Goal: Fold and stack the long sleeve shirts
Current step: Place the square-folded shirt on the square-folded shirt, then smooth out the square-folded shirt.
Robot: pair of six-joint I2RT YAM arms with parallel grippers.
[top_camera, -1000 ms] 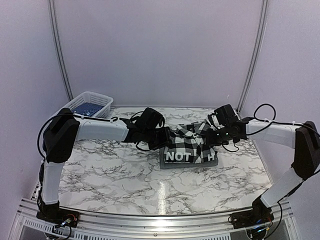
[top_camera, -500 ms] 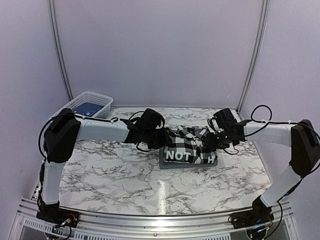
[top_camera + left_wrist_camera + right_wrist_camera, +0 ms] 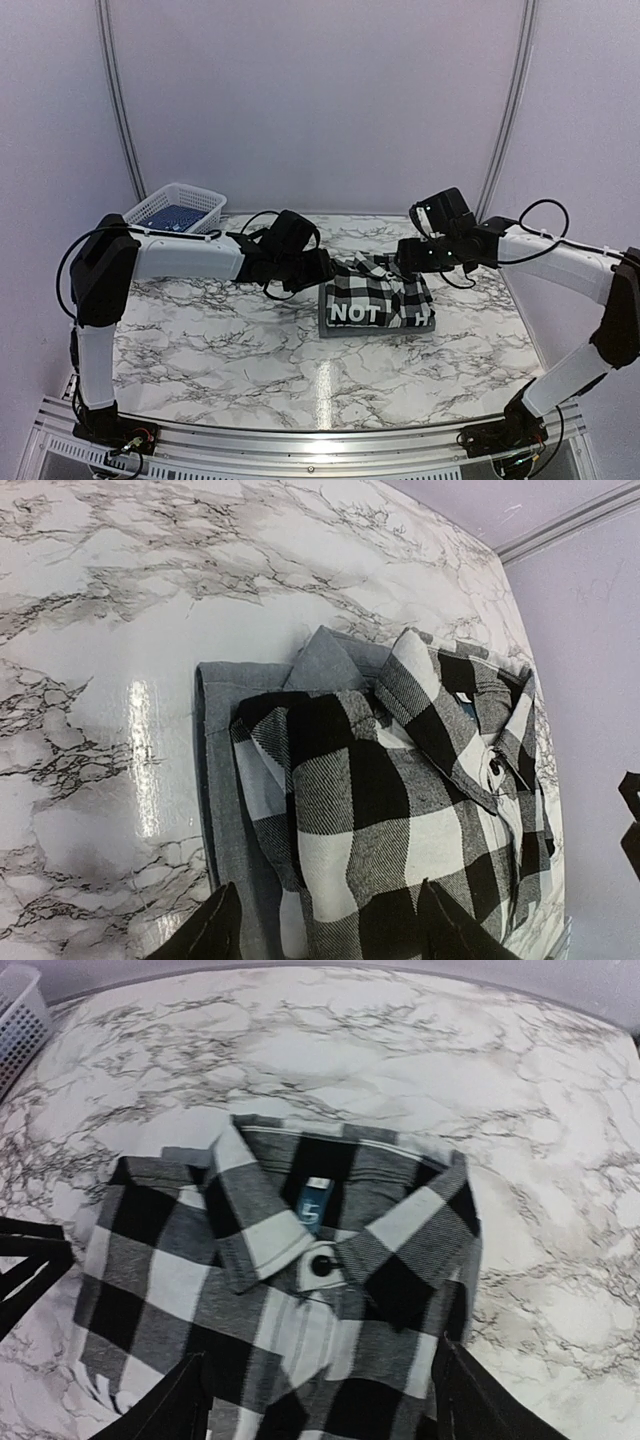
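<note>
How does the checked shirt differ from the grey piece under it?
The checked shirt is black-and-white check; the grey piece is plain. The checked shirt lies on top, collar and button showing; the grey piece lies beneath, only its edges peeking out. Both are folded in one stack.

Bright, even, diffuse light from overhead; shadows under the arms are faint and soft; the glossy bench point(image 3: 250, 350) throws a white glare streak near its front edge, and another beside the shirt point(image 3: 380, 810) in the left wrist view; top view slightly soft, wall rails point(image 3: 510, 110) bowed; the left hand point(image 3: 325, 935) shows only dark, blurred fingertips point(image 3: 210, 935).
</note>
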